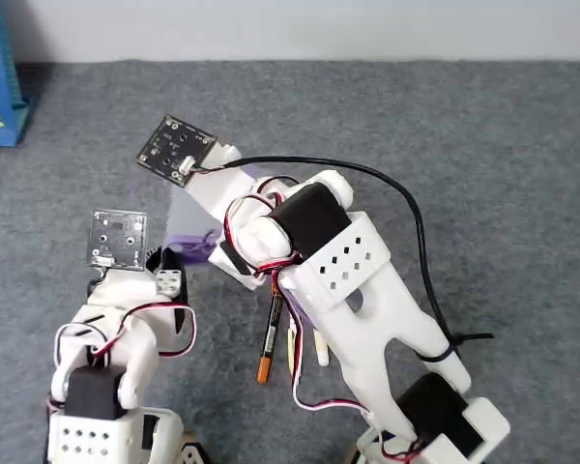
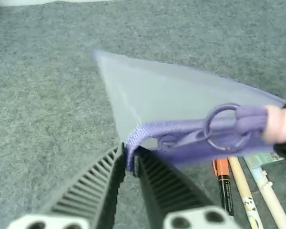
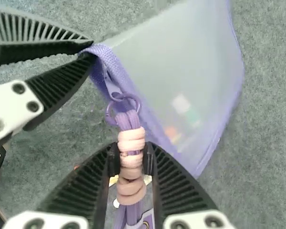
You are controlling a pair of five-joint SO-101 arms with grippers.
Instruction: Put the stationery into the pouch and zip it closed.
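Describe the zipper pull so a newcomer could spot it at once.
Against the grey table, find the translucent pouch with purple trim. On its zipper band hangs the zipper pull: a purple ring on a cord wrapped in pink coils, the only pink thing there, pinched in the right gripper.

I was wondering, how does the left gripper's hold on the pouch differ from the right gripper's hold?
The left gripper pinches the pouch's purple band at its corner, while the right gripper pinches the pink pull cord tied to the zip ring. So the left gripper touches the pouch fabric itself; the right gripper holds it only through the cord. Both are shut, at the same zip edge.
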